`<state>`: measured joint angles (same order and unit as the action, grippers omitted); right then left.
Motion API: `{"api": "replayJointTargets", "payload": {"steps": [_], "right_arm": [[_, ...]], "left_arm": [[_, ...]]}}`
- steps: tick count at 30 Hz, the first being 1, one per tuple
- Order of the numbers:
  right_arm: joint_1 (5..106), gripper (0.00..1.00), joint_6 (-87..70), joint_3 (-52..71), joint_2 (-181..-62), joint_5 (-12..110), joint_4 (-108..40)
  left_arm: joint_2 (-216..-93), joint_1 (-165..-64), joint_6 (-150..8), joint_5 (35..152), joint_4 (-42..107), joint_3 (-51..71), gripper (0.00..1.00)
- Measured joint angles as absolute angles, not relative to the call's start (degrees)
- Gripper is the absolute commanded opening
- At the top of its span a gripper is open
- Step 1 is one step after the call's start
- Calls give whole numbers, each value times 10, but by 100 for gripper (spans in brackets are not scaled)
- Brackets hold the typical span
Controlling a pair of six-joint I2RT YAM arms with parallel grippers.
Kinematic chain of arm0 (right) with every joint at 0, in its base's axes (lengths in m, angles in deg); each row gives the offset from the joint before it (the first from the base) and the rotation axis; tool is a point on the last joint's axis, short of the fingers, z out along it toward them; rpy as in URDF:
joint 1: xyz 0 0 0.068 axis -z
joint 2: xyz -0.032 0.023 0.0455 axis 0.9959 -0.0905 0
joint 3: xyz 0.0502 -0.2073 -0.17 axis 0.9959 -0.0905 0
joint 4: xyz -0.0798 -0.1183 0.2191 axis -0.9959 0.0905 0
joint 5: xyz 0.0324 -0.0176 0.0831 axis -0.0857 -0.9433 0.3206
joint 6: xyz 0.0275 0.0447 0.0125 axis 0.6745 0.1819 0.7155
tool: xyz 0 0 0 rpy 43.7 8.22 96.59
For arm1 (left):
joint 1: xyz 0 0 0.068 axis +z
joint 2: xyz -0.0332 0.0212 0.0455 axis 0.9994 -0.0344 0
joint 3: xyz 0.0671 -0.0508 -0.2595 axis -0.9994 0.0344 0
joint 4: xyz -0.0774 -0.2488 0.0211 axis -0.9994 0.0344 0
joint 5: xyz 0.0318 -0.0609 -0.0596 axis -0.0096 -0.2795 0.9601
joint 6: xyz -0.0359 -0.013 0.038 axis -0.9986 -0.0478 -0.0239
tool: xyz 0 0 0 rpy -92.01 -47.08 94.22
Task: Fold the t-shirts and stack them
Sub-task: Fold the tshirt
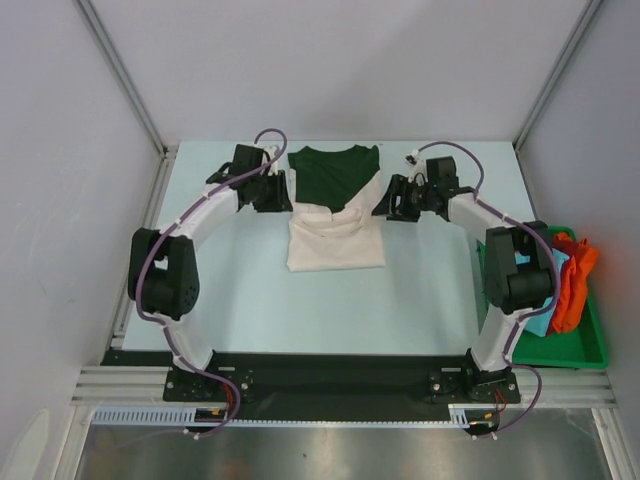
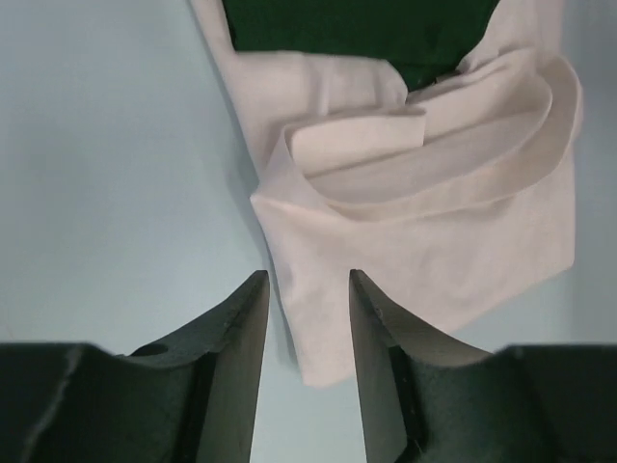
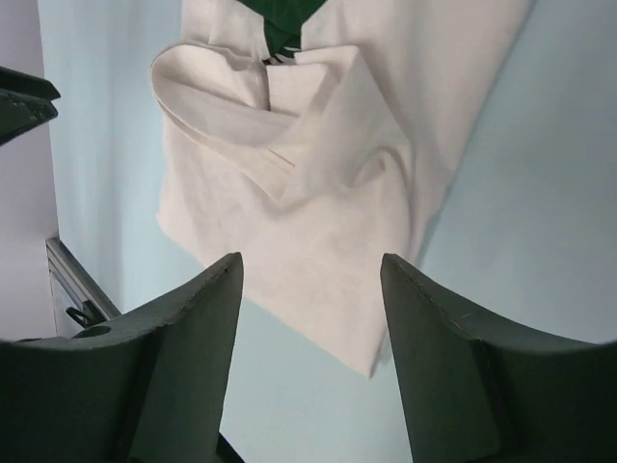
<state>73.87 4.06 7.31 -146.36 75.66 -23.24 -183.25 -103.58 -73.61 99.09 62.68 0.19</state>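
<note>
Green-and-cream t-shirt [image 1: 335, 245] lies rumpled, partly folded on bench [image 1: 300, 310]. Left tool [image 2: 307, 309] spread, empty; right tool [image 3: 308, 289] likewise spread, empty.

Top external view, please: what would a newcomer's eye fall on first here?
The cream-white and dark green t-shirt, loosely folded mid-table, lies with its green part on the far side. The left hand and right hand flank the t-shirt, both open. At the table's right edge, a bright orange cloth sits in a green tray.
</note>
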Motion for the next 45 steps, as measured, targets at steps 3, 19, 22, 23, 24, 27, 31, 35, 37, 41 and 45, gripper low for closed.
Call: {"api": "replayJointTargets", "payload": {"steps": [3,19,22,23,24,27,31,35,37,41,45], "right_arm": [[757,65,35,33,-1423,757,-226],[766,60,46,-155,-1356,795,-223],[764,60,56,-155,-1372,795,-236],[764,60,59,-155,-1377,795,-239],[762,60,62,-155,-1381,795,-242],[756,60,70,-155,-1389,797,-248],[749,59,77,-155,-1400,799,-260],[746,55,88,-155,-1411,806,-269],[746,50,91,-155,-1416,808,-274],[746,45,100,-151,-1431,816,-287],[746,35,106,-138,-1452,823,-302]], "left_arm": [[-1807,-1034,-741,991,625,43,50],[-1730,-1027,-793,1139,621,268,60],[-1744,-1026,-798,1145,612,265,59],[-1753,-1025,-799,1147,611,262,58],[-1764,-1025,-799,1148,610,257,57],[-1793,-1024,-798,1149,610,242,56],[-1812,-1022,-796,1154,610,233,52],[-1828,-1022,-796,1157,610,228,49],[-1833,-1021,-797,1162,610,225,45],[-1843,-1021,-796,1165,610,216,39],[-1856,-1021,-797,1171,610,206,25]]}}
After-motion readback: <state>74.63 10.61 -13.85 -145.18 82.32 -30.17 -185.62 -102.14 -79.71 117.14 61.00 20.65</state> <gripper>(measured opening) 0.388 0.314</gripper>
